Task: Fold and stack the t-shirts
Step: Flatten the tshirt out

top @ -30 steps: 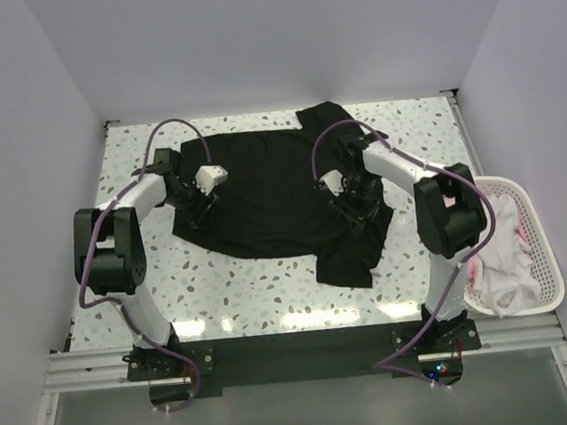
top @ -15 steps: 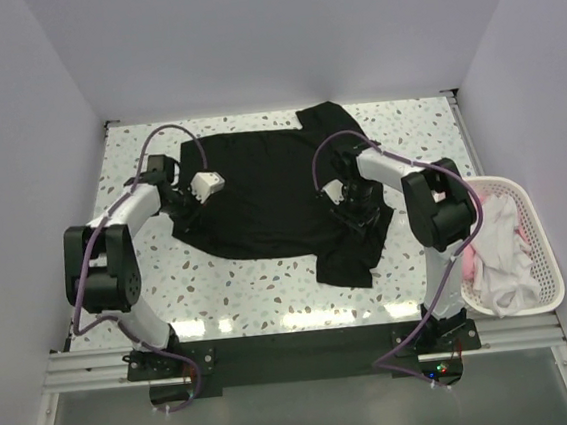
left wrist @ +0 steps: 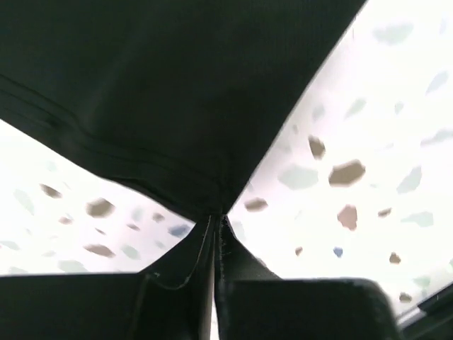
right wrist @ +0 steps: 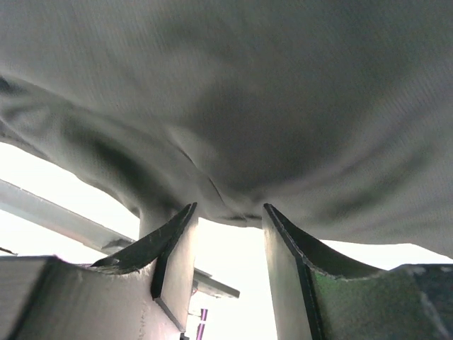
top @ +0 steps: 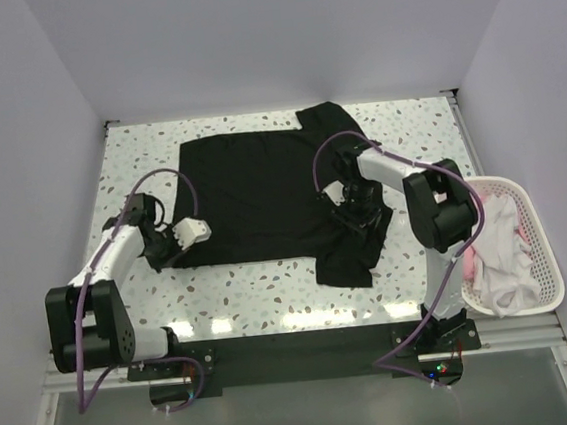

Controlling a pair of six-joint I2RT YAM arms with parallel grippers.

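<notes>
1. step in hand, by judgement: squaring up the black t-shirt [top: 251,190] ahead of a first fold; no fold made yet, nothing stacked.
2. lies spread over the middle of the table [top: 270,277], mostly flat, with one sleeve jutting out at its far right corner and a rumpled flap trailing off its near right corner.
3. left gripper [left wrist: 214,221]: clamped tight on the shirt's near left hem corner (cloth drawn to a point between the closed jaws, hem stitching running away from it), with the corner raised off the table.
4. right gripper [right wrist: 229,211]: down on the shirt's rumpled right side, jaws apart, cloth sagging over the tips with daylight between them; no clamp on the fabric to be seen.
5. next move, as judged: needs a proper pinch on the right side to match the left, then an even pull so the near hem runs straight; uneven tension likely to skew soft fabric like this.
6. surface: pale speckled terrazzo, glossy, with glare along the edge nearest the arm bases, below the shirt.
7. room: plain pale walls beyond and to both sides of the shirt; well to its right, off the table edge, a white slatted basket [top: 539,238] holding white and pink shirts [top: 499,262] in a heap.
</notes>
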